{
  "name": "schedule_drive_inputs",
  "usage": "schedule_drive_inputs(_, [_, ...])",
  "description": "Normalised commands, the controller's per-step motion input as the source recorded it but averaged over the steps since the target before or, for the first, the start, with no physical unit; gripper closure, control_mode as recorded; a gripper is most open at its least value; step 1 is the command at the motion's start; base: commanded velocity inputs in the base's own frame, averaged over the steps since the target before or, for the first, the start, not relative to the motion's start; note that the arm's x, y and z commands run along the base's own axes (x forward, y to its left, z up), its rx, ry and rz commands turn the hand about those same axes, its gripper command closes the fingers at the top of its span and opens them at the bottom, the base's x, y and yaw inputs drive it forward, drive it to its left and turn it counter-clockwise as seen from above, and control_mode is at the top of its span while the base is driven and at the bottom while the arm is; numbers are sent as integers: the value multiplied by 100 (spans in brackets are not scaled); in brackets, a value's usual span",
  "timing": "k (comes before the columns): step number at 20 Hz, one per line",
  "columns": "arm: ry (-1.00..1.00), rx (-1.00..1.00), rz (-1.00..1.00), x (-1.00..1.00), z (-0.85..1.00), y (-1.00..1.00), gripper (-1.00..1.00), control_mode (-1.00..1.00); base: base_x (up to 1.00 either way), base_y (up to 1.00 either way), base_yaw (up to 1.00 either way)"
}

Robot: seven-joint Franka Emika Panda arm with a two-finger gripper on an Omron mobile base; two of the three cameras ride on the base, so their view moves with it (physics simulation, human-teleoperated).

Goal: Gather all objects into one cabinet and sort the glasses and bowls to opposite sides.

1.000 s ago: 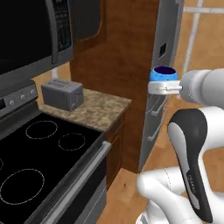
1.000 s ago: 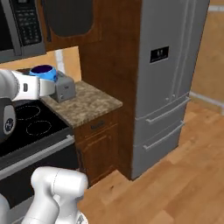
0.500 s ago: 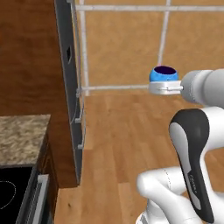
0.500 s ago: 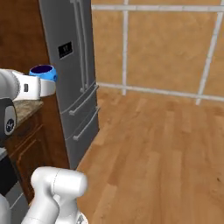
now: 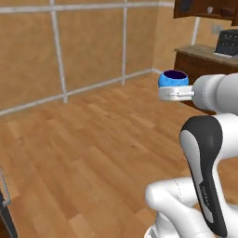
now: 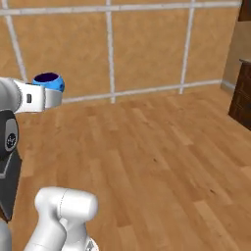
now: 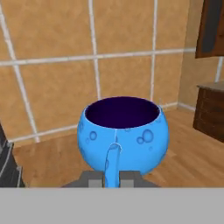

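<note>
You are carrying the blue mug (image 7: 123,134) upright, its handle pinched in the gripper (image 7: 111,178), over open floor; next, approach the wall cabinet (image 5: 204,8) ahead and shelve it.

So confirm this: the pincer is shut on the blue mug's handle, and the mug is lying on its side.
Not quite. The pincer is shut on the handle of the blue mug, but the mug is upright, not on its side. The hand view shows its dark opening facing up with the handle running down between the fingertips.
</note>
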Motion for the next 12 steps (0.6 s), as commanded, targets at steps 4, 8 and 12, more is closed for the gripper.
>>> schedule_drive_inputs(4, [0,0,0,0,0,0,100,100,0,-3,-91])
schedule_drive_inputs(8, [0,0,0,0,0,0,100,100,3,0,-86])
schedule_drive_inputs(12, [0,0,0,0,0,0,100,100,17,0,-80])
